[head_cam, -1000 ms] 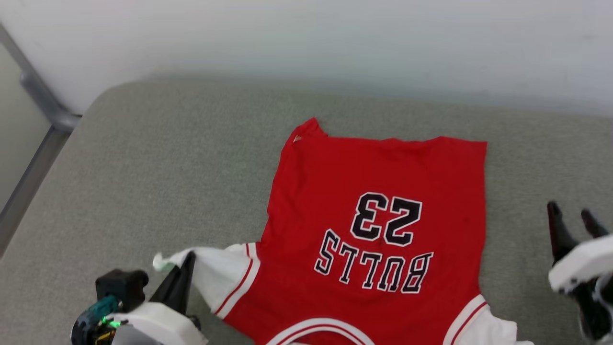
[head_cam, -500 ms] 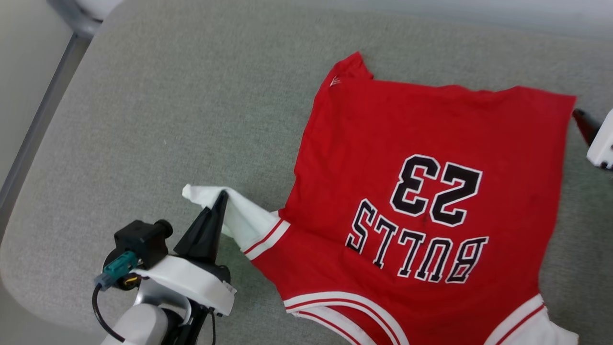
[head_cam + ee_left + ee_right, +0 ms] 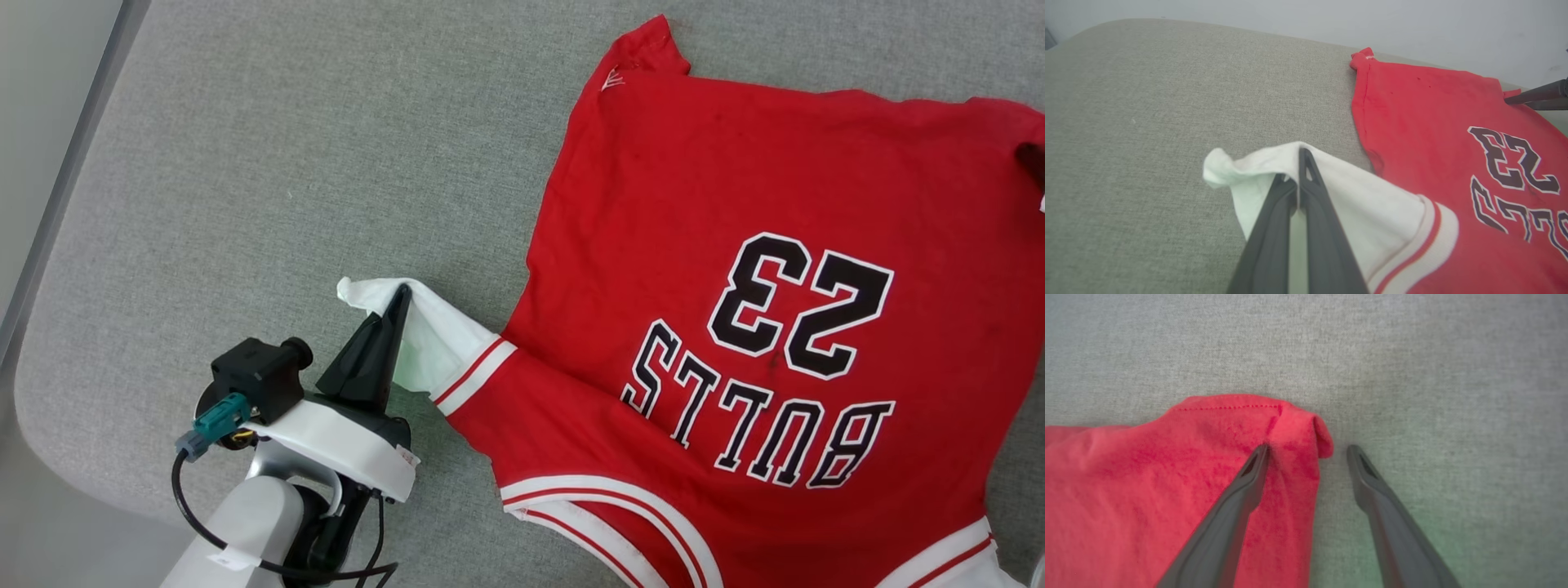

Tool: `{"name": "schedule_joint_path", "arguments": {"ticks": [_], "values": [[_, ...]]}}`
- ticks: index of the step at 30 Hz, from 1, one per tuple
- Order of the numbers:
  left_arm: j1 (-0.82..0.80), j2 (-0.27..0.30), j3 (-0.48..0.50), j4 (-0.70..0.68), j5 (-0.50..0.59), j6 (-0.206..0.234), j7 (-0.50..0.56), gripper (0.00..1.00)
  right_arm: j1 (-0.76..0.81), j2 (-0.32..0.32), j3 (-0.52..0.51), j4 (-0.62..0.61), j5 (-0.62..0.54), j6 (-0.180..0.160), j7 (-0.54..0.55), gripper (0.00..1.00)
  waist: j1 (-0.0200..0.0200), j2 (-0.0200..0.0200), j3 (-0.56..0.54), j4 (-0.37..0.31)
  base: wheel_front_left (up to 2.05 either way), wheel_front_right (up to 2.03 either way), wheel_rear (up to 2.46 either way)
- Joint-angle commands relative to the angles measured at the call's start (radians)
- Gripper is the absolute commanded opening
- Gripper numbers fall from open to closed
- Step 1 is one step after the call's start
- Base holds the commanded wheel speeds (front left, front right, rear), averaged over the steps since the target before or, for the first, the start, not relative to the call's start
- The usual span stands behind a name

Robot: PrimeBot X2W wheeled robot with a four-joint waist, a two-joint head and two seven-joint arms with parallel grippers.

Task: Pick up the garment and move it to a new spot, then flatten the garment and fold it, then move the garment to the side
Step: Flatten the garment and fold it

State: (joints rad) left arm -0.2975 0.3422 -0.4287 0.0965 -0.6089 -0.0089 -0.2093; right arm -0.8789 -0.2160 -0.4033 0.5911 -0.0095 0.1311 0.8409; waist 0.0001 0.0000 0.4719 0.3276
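Grey woven cushion (image 3: 286, 163) carries everything, with a pale wall (image 3: 1331, 16) behind its far edge and a grey rail (image 3: 86, 122) running past its left edge. Since a second ago the head camera has dipped and swung, so the wall has slid out of its top and the cushion's rounded near-left corner has come in; that shift belongs to the camera, not to the cloth.

The shirt (image 3: 694, 204) lies spread on the right part of the cushion as before, lettered side up, collar toward the near edge and hem toward the far edge, with "23" (image 3: 800, 314) and "BULLS" (image 3: 759, 425) reading upside down from the head.

The left gripper (image 3: 400, 298), near the near-left corner, still pinches the white sleeve (image 3: 433, 335), fingers pressed together on the cloth and lifting it off the cushion.

The right gripper (image 3: 1307, 451) has moved. A second ago it stood off the shirt's right side; now it is at the far-right hem corner (image 3: 1306, 433), jaws spread wide, one finger over the red cloth and the other over bare cushion. Nothing is clamped in it.
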Motion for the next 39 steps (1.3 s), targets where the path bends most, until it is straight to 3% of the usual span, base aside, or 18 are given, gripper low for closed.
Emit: {"name": "schedule_joint_path", "arguments": {"ticks": [1, 2, 4, 7, 14, 22, 29, 39], "values": [[-0.018, -0.002, 0.0, 0.007, 0.0, -0.005, -0.008, 0.0, 0.056, 0.033, -0.003, 0.059, -0.008, -0.001, 0.045, 0.27, -0.0001, 0.0, -0.004, -0.001, 0.0, 0.0, 0.0], [-0.016, -0.002, -0.001, 0.014, -0.001, -0.005, -0.008, 0.0, 0.061, 0.037, -0.005, 0.062, -0.01, -0.001, 0.052, 0.0, -0.0001, 0.0, -0.009, -0.002, 0.0, 0.0, 0.0], [-0.013, -0.003, -0.002, 0.024, -0.003, -0.006, -0.008, 0.0, 0.053, 0.036, 0.0, 0.051, -0.004, -0.001, 0.042, 0.0, -0.0001, 0.0, -0.02, -0.005, 0.0, 0.0, 0.0], [0.017, 0.006, 0.0, 0.046, -0.01, 0.005, -0.002, 0.0, 0.027, -0.015, 0.094, -0.005, -0.006, -0.001, -0.027, 0.0, -0.0001, 0.0, -0.076, -0.024, 0.0, 0.0, 0.0], [0.09, 0.03, 0.004, 0.047, -0.027, 0.035, 0.025, 0.0, 0.092, -0.091, 0.237, -0.118, 0.078, -0.001, -0.046, 0.0, -0.0001, 0.0, -0.204, -0.071, 0.0, 0.0, 0.0], [0.19, 0.064, 0.028, 0.02, -0.047, 0.093, 0.057, 0.0, 0.392, -0.163, 0.266, -0.375, 0.212, -0.001, 0.021, 0.0, -0.0001, 0.0, -0.332, -0.145, 0.0, 0.0, 0.0], [0.273, 0.094, 0.042, 0.003, -0.065, 0.139, 0.09, 0.0, 0.753, -0.097, 0.175, -0.605, 0.267, -0.001, 0.065, 0.0, -0.0001, 0.0, -0.412, -0.206, 0.0, 0.0, 0.0], [0.343, 0.105, 0.046, 0.003, -0.086, 0.179, 0.121, 0.0, 1.174, 0.117, 0.093, -0.707, 0.277, -0.001, 0.068, 0.0, -0.0001, 0.0, -0.483, -0.247, 0.0, 0.0, 0.0]]}}
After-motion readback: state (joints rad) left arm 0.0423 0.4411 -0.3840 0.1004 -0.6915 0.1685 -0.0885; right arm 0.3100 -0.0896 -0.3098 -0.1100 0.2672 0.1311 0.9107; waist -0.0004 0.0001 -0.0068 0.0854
